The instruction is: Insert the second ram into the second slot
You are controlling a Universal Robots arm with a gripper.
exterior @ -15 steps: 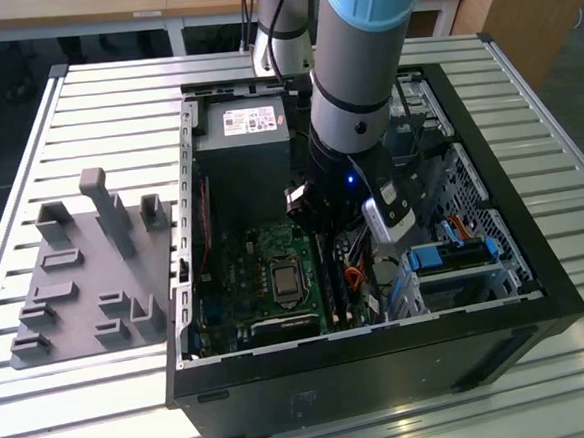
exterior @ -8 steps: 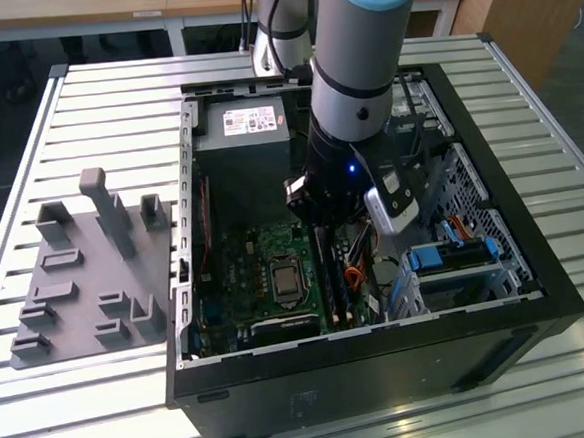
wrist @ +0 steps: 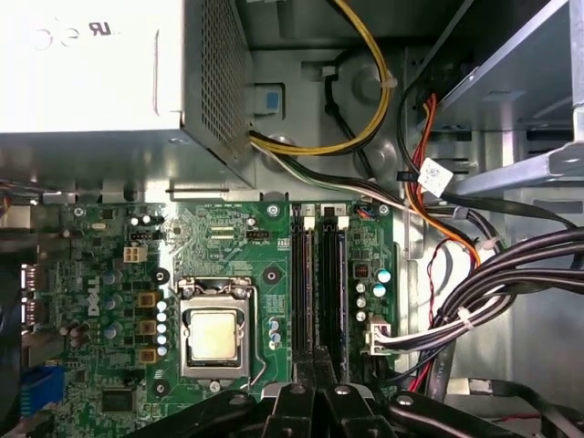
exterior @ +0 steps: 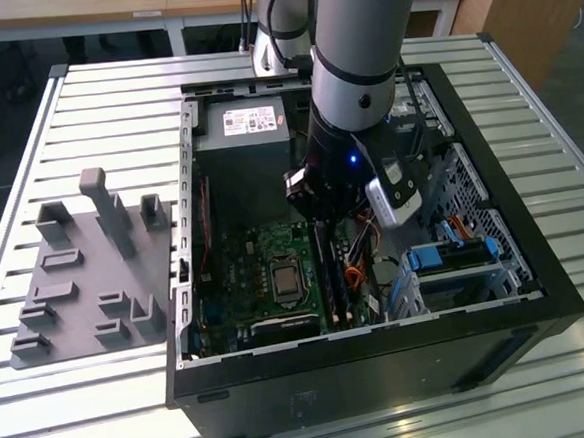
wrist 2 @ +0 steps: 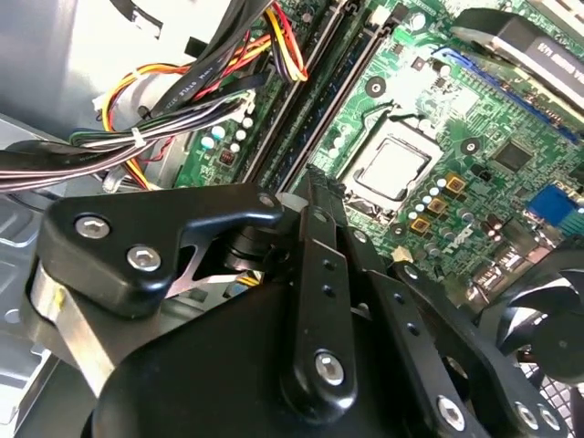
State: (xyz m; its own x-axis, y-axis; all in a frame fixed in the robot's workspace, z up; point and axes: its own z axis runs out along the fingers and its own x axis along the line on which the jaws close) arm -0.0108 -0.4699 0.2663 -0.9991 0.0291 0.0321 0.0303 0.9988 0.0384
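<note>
Pale label on power supply (exterior: 253,120) — print unreadable, legible DELL logo on motherboard

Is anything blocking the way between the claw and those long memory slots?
Nothing visible. The gripper hangs right over the slots in the first wrist view; the cables lie off to one side, clear of them.

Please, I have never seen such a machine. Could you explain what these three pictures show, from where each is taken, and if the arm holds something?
The exterior view shows a robot arm reaching down into an open computer case on a slatted metal table. A grey holder tray lies at the exterior view's left. Two cameras ride near the wrist. The first wrist view looks onto the green motherboard, its processor socket, the memory slots and the cables. The gripper is above the slots, fingers close together; I cannot tell whether they hold anything.
</note>
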